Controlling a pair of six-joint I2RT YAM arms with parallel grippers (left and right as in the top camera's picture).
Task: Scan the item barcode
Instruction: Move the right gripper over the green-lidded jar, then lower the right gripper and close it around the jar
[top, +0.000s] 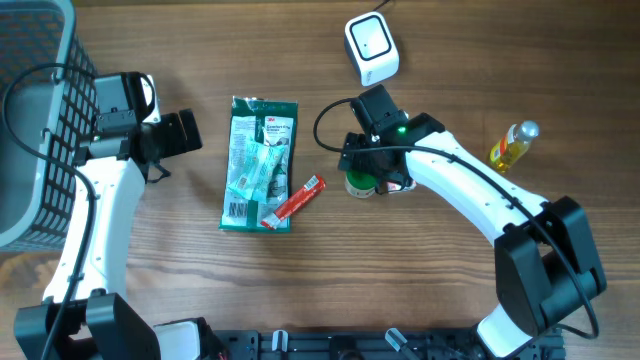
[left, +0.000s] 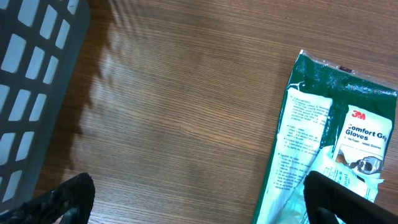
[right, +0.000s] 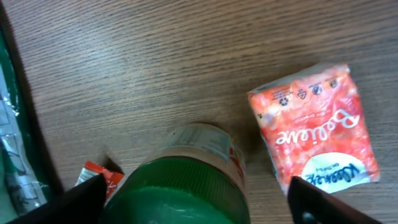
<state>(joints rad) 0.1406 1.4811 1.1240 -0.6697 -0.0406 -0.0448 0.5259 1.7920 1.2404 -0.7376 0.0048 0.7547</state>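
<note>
Near the middle of the wooden bench (top: 200, 290), under the right arm's wrist, stands the round jar with a green lid and a pale label (right: 180, 193), upright, its lid facing up at the wrist camera. The right fingers (right: 323, 202) hang spread to either side of that lid. One is close by its left edge, and the other stands clear of it on the right, so the jar is bracketed but not gripped. From overhead only a sliver of the green lid (top: 357, 186) shows beneath the black wrist.

Just right of the jar lies a flat orange-red printed pouch (right: 314, 124), apart from it. At the jar's left, the torn end of a slim red sachet (top: 297, 200) reaches close to its base. That sachet lies slantwise with its other end on the lower corner of a long green packet of gloves (top: 260, 165), which lies lengthwise left of centre.

Beyond the jar, at the far edge of the bench, sits the small white box-shaped scanner with a grey face (top: 371, 47), well apart from the jar. A yellow bottle with a silver cap (top: 513, 145) lies tilted off to the right.

The left fingers (left: 62, 199) are spread wide over bare wood, holding nothing, between the glove packet and a grey slatted plastic basket (top: 40, 100) at the left edge.
</note>
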